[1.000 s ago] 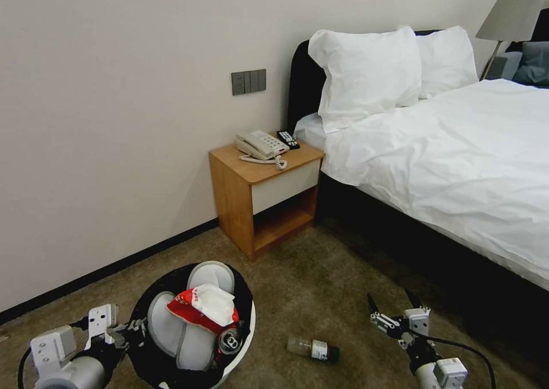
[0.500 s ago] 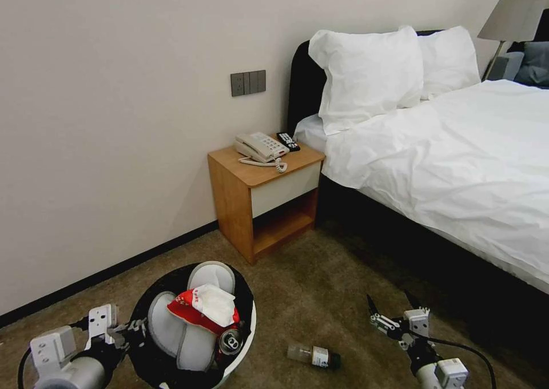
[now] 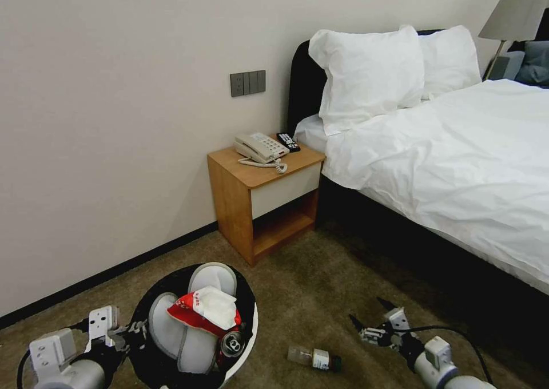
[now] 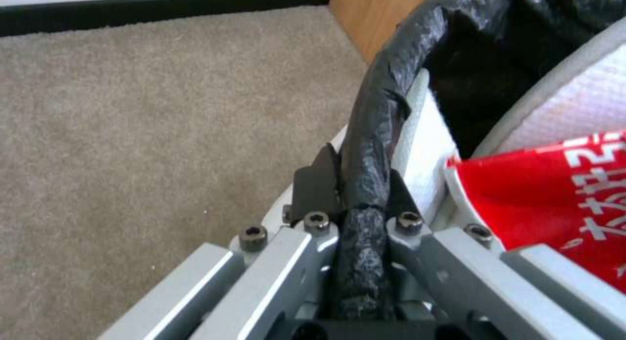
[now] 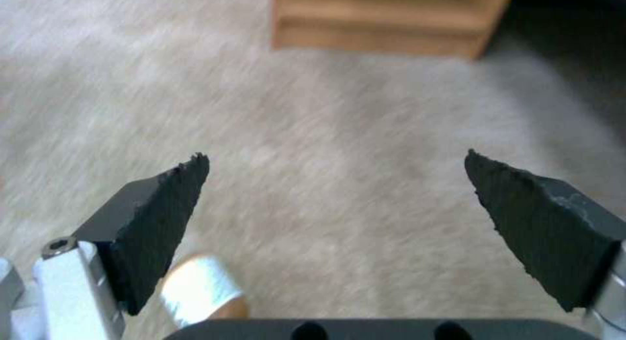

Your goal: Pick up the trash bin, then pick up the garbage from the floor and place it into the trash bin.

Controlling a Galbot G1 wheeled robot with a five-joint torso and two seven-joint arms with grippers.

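Left claw point(image 3: 123, 333) sits at the bin's nine o'clock, clamped on the bag-covered rim; the left wrist view shows the black plastic pinched between the two fingers point(image 4: 318, 183). The bin point(image 3: 249, 332) hangs low over the carpet point(image 3: 320, 274), stuffed: two white slippers point(image 3: 197, 320), one red packet point(image 3: 191, 314), one tissue point(image 3: 217, 306), one crushed can point(image 3: 231, 343).

Moving right, one bottle point(image 3: 313, 357) lies on its side on the carpet, at the bin's three o'clock, well apart from it. That looks like the last of the litter on the floor here.

Right claw point(image 3: 370, 320) hovers at the bottle's two o'clock, spread wide with nothing between the tips. The right wrist view shows part of the bottle point(image 5: 195, 291) beside one finger point(image 5: 156, 222), not between the two.

The risks, I'd judge: close off-centre and that round bottle rolls away. And the bin is held by a thin rim grip on slick plastic, with a heaped load; a jolt could slip it or spill the can.
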